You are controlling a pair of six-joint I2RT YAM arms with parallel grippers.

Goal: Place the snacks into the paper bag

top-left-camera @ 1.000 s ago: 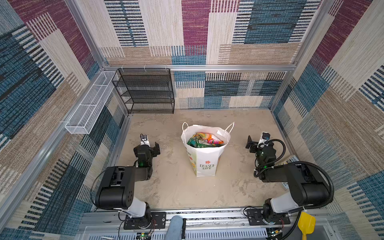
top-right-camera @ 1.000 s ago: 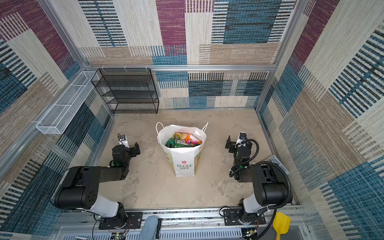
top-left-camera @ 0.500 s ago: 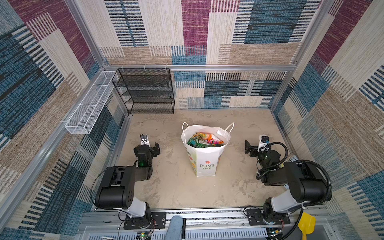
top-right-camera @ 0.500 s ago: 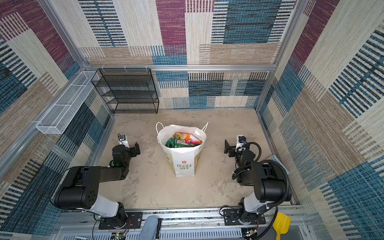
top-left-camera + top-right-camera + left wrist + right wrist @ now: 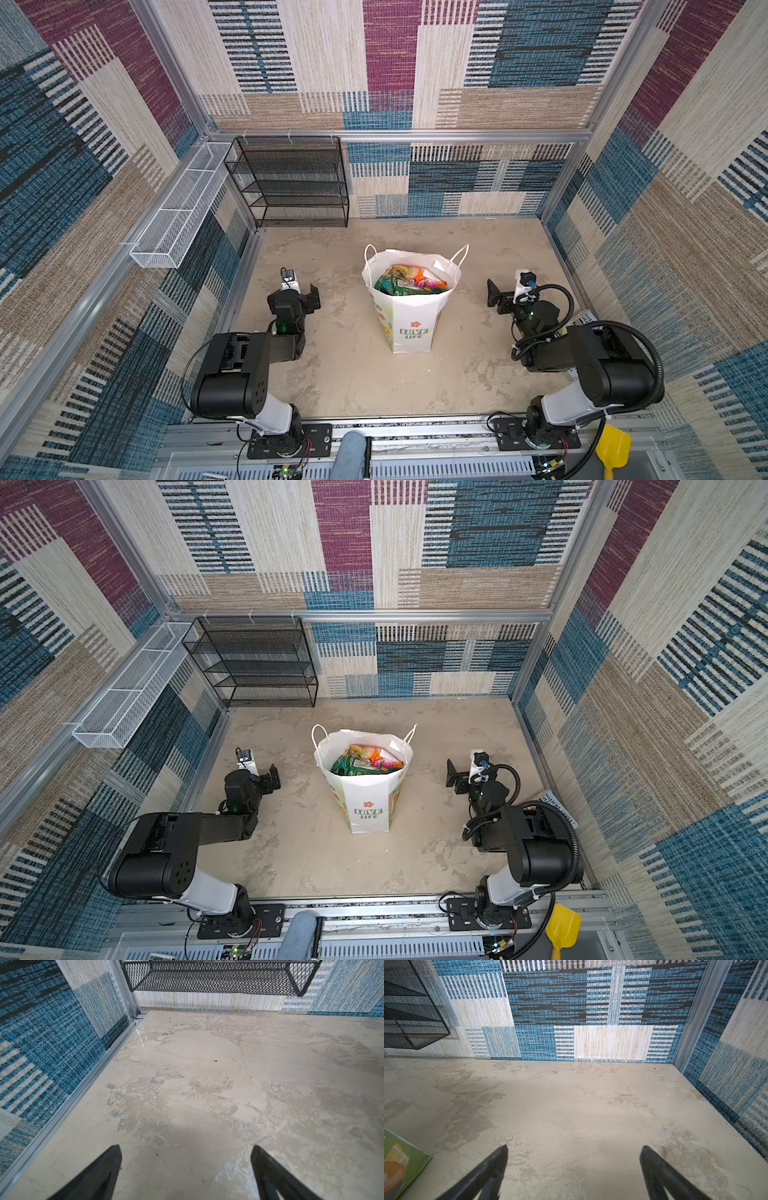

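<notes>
the white paper bag (image 5: 409, 320) stands upright near the middle of the table (image 5: 353, 374), mouth open, with a red flower and "love life" lettering on its front in both top views (image 5: 368, 808). its two thin loop handles stick up at the left and right sides of the rim. the snacks (image 5: 409, 280) lie inside the bag, a glossy heap of green, orange, yellow and pink packets filling it almost to the rim; how many there are cannot be told.

the left hand (image 5: 186, 1147) is low over the table to the left of the bag, well apart from it. its fingers (image 5: 99, 1174) are spread wide with only bare table between them. the right hand (image 5: 574, 1147) is to the right of the bag, also well apart, open wide and empty. in the right wrist view a green corner of the bag's side panel (image 5: 400, 1159), with an orange fruit picture, shows beside one finger without touching it.

behind the bag, against the back wall and off to its left, stands a black mesh rack (image 5: 291, 183), and a white wire basket (image 5: 174, 216) hangs on the left wall. to the right of the bag, past the right arm, an edge of a printed magazine (image 5: 584, 320) lies on the table by the wall.
</notes>
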